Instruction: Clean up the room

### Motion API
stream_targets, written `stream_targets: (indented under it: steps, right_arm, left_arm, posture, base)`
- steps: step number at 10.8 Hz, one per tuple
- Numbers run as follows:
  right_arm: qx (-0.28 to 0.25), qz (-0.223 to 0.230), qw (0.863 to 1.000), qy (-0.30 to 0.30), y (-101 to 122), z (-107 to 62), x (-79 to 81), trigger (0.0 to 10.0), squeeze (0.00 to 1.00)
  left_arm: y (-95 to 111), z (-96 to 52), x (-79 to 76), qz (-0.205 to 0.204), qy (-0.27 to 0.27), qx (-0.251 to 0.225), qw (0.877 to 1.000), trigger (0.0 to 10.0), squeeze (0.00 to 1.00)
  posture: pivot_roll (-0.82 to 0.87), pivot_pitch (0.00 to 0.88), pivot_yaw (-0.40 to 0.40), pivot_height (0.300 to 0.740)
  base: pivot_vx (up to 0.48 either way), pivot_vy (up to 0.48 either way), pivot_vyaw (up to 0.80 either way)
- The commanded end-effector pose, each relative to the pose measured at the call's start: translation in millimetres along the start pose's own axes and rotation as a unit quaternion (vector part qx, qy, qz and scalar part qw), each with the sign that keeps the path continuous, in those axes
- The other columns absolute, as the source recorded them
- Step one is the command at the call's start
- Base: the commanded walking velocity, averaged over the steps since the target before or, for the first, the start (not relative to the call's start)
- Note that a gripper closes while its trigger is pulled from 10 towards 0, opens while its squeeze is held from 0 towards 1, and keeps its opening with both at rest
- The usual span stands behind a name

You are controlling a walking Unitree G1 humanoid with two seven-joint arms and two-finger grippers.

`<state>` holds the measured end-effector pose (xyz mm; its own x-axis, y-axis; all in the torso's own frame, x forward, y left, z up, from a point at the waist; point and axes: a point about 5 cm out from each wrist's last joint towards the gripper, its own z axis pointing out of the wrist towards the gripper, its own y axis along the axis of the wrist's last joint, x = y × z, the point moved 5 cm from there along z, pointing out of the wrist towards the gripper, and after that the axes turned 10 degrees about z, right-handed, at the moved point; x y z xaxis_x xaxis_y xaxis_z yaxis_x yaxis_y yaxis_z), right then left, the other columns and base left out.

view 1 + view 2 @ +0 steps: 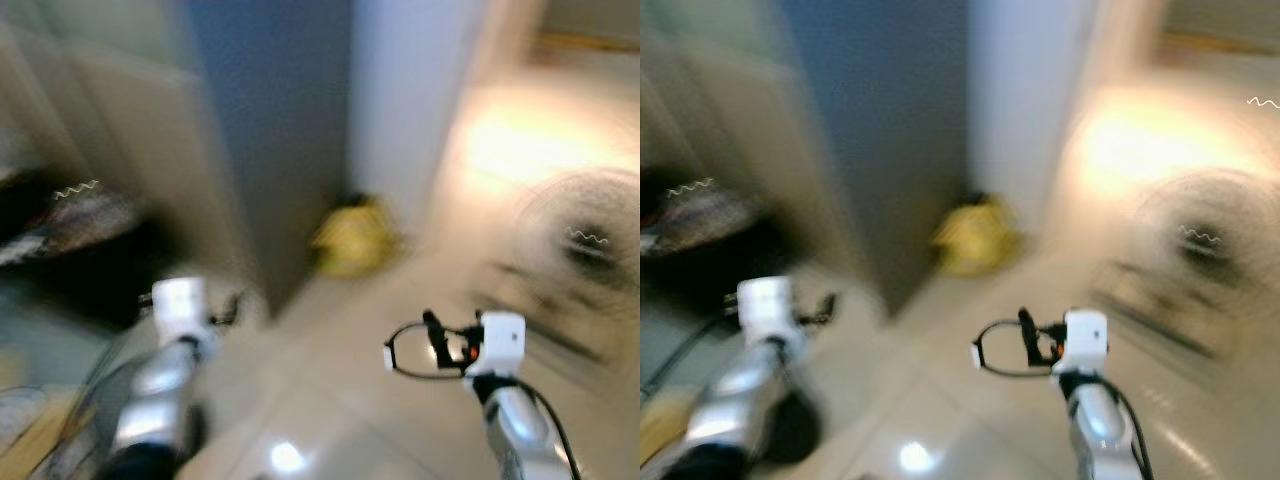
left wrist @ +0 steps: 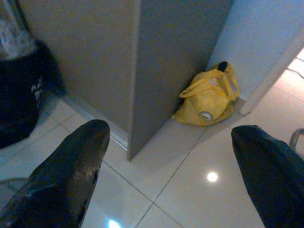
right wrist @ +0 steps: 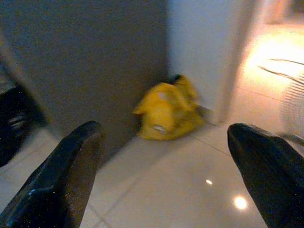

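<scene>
Left arm [image 1: 160, 385]: silver, raised forward, blurred. Left gripper [image 2: 166, 161]: black fingers [image 2: 61, 175] spread wide apart, nothing between. Right arm [image 1: 515, 420]: silver, raised forward. Right gripper [image 3: 166, 166]: fingers [image 3: 66, 175] likewise parted, empty.

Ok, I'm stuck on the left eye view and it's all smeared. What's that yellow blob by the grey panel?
Observer: A yellow bag with handles, slumped on the floor tiles in the corner.
Operator: Anything printed on it?
Observer: A small round badge on its side; I can't read it.
Operator: Are my grippers ready?
Observer: Both the left gripper and the right gripper have their fingers spread wide, holding nothing, facing the bag.
Operator: What's the dark mass on my left?
Observer: A black bag on the floor against the wall.
</scene>
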<state>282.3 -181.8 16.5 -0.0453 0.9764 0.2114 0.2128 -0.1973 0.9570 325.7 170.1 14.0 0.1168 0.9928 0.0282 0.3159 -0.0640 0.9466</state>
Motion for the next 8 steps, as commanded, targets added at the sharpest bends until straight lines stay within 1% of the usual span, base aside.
stream_targets:
  steps: [1,2,3,4,5,6,7,8]
  right_arm:
    - [0.009,-0.006,1.0,0.001,-4.1,0.8,4.4,10.0,0.0]
    - [0.016,-0.014,1.0,-0.011,-8.4,2.4,4.5,10.0,0.0]
    - [0.016,-0.003,1.0,0.004,-8.1,2.9,8.3,10.0,0.0]
    - [0.008,0.007,1.0,0.016,-3.7,4.8,12.8,10.0,0.0]
    - [0.007,0.015,1.0,0.011,-3.2,6.2,11.2,10.0,0.0]
    - [0.005,0.021,1.0,0.009,-2.3,6.7,11.5,10.0,0.0]
    - [0.006,0.02,1.0,0.022,-1.3,5.3,15.5,10.0,0.0]
    - [0.013,0.014,0.999,0.036,-3.1,4.3,18.2,10.0,0.0]
  left_arm:
    - [17.1,6.4,-14.8,0.027,-0.026,-0.027,0.999,10.0,0.0]
    - [36.9,12.4,-51.1,0.049,-0.073,-0.059,0.994,10.0,0.0]
    - [39.4,13.7,-56.0,0.048,-0.078,-0.061,0.994,10.0,0.0]
    - [35.0,14.7,-52.4,0.049,-0.071,-0.053,0.995,10.0,0.0]
    - [27.2,14.4,-43.5,0.042,-0.056,-0.038,0.997,10.0,0.0]
    - [20.1,12.7,-32.0,0.033,-0.041,-0.026,0.998,10.0,0.0]
    - [21.6,10.7,-28.9,0.039,-0.04,-0.035,0.998,10.0,0.0]
    - [26.0,8.0,-30.1,0.063,-0.052,-0.053,0.995,10.0,0.0]
  posture:
    - [0.02,0.0,0.051,0.74]
    - [0.01,0.0,0.045,0.74]
    - [0.0,0.0,0.05,0.74]
    - [0.0,0.0,0.05,0.74]
    - [0.0,0.0,0.054,0.74]
    - [0.0,0.0,0.042,0.74]
    - [0.01,0.0,0.019,0.74]
    - [0.03,0.0,-0.003,0.74]
  base:
    - [0.0,0.0,0.0]
    - [0.0,0.0,0.0]
    - [0.0,0.0,0.0]
    - [0.0,0.0,0.4]
    - [0.0,0.0,0.0]
    - [0.0,0.0,0.0]
    - [0.0,0.0,0.0]
    - [0.0,0.0,0.0]
